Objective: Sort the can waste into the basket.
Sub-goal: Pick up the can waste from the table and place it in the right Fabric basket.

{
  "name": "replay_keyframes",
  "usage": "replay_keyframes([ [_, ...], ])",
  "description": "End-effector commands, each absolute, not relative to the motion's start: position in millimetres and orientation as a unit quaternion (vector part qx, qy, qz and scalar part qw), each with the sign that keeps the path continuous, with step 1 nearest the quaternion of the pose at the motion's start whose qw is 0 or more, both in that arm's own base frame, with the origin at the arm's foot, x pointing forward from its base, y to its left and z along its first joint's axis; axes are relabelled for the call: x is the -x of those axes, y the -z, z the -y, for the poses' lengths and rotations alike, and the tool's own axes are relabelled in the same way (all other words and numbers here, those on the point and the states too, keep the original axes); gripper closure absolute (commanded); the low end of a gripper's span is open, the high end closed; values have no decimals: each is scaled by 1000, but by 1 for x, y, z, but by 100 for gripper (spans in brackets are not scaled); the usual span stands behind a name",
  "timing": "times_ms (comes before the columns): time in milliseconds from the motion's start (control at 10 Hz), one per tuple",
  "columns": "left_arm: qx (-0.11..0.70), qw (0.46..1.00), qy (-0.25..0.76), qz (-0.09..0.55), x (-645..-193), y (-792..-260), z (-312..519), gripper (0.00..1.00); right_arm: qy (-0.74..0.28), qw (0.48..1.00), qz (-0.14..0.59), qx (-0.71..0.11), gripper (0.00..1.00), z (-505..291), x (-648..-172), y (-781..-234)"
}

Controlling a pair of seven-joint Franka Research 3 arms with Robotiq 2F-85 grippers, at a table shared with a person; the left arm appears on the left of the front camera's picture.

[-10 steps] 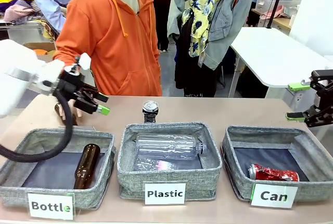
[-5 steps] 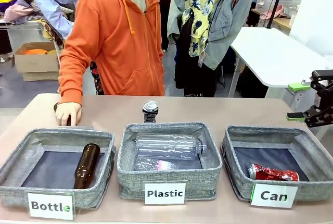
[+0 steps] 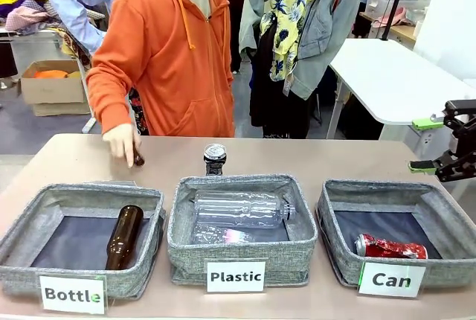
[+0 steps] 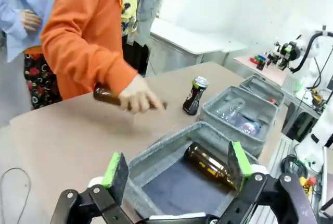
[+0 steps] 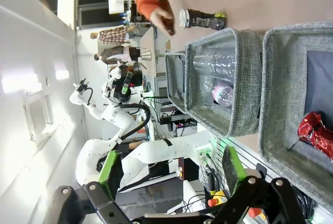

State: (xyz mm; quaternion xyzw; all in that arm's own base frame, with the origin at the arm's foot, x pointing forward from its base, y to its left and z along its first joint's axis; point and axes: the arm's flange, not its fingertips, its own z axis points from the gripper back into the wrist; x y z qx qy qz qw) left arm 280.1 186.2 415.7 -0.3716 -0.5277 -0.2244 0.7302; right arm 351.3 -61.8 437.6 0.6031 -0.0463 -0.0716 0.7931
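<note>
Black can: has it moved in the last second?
No. The black can stands upright at the same spot as before, just behind the far rim of the Plastic basket.

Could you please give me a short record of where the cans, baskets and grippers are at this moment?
red can: crushed, lying inside Can basket
black can: upright on table behind Plastic basket, in no basket
person's hand: holding brown bottle over table, behind Bottle basket
left gripper: open, empty, facing Bottle basket
right gripper: open, empty, at table's right edge
</note>
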Motion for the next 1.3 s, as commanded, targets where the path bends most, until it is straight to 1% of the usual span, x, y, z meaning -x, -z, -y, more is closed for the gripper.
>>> replay_keyframes([
  [0, 370, 732, 232, 524, -310, -427, -179, 0, 60, 794, 49, -603, 0, 65, -351, -439],
  [200, 330, 760, 207, 520, -335, -427, -154, 0, 60, 794, 49, -603, 0, 65, -351, -439],
  [300, 314, 777, 222, 499, -358, -427, -141, 0, 60, 794, 49, -603, 0, 65, -351, -439],
  [400, 321, 779, 236, 484, -366, -430, -146, 0, 60, 794, 49, -603, 0, 65, -351, -439],
  [500, 344, 766, 209, 501, -356, -435, -195, 0, 60, 794, 49, -603, 0, 65, -351, -439],
  [600, 346, 756, 202, 517, -330, -434, -233, 0, 60, 794, 49, -603, 0, 65, -351, -439],
  [800, 320, 741, 161, 568, -262, -427, -299, 0, 60, 794, 49, -603, 0, 65, -351, -439],
  [900, 331, 734, 123, 580, -240, -422, -313, 0, 60, 794, 49, -603, 0, 65, -351, -439],
  [1100, 344, 724, 89, 591, -225, -405, -314, 0, 60, 794, 49, -603, 0, 65, -351, -439],
  [1200, 352, 721, 89, 590, -231, -402, -317, 0, 60, 794, 49, -603, 0, 65, -351, -439],
])
